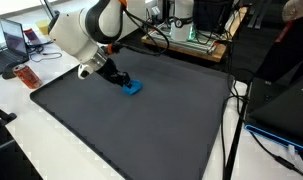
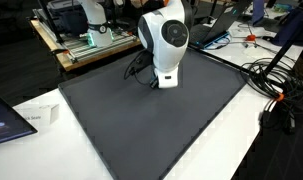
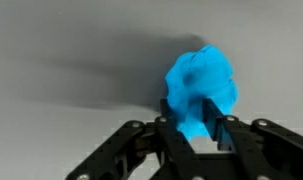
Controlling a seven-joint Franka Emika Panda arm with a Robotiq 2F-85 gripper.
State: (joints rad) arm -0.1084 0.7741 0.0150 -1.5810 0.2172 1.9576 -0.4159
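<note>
Dark grey mat over a white table, with lab benches and cables behind it in both exterior views. Reading an exterior view from left to right, we meet a laptop at the upper left, an orange-red container at the mat's left corner, then the gripper with the blue lump.

We judge the grasp to be the weak point. In the wrist view the two fingers are still closing around only the lump's narrow lower lobe, while its bulk stands beyond the fingertips. The lump looks crumpled and soft, so it could fold, squeeze out forward or hang lopsided if raised. The fingertips also sit low at the mat, so we expect that any sideways drag could scrape or ruck the surface.

As to position, the blue lump rests on the mat in the upper-left part of the exterior frame, touching the gripper's tip on its right side. In the wrist view it fills the centre-right, above the gripper, its lower lobe between the still-closing jaws. In an exterior view the arm's white body hides both lump and fingers.
</note>
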